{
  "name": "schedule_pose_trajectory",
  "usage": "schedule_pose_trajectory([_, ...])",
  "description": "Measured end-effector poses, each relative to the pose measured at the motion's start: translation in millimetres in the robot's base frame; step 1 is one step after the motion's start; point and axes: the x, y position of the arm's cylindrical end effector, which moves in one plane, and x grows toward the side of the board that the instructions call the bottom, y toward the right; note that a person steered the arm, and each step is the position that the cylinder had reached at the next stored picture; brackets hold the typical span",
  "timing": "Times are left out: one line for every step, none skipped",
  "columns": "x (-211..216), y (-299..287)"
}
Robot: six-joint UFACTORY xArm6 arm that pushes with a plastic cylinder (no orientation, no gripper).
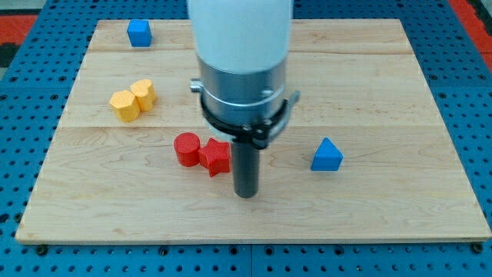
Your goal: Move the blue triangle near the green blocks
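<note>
The blue triangle (327,155) lies on the wooden board (384,92) toward the view's right, below the middle. My tip (245,194) rests on the board to the left of the blue triangle, well apart from it, and just right of and below the red star-shaped block (216,157). No green blocks show in the view; the arm's white and metal body hides the board's top middle.
A red cylinder (186,148) touches the red star's left side. Two yellow blocks (124,105) (143,93) sit together at the left. A blue cube (139,33) stands at the top left corner. The board lies on a blue perforated table.
</note>
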Motion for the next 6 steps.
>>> schedule_pose_trajectory([0,8])
schedule_pose_trajectory([2,96])
schedule_pose_trajectory([-52,107])
schedule_pose_trajectory([-89,98])
schedule_pose_trajectory([-65,173])
schedule_pose_trajectory([-102,102])
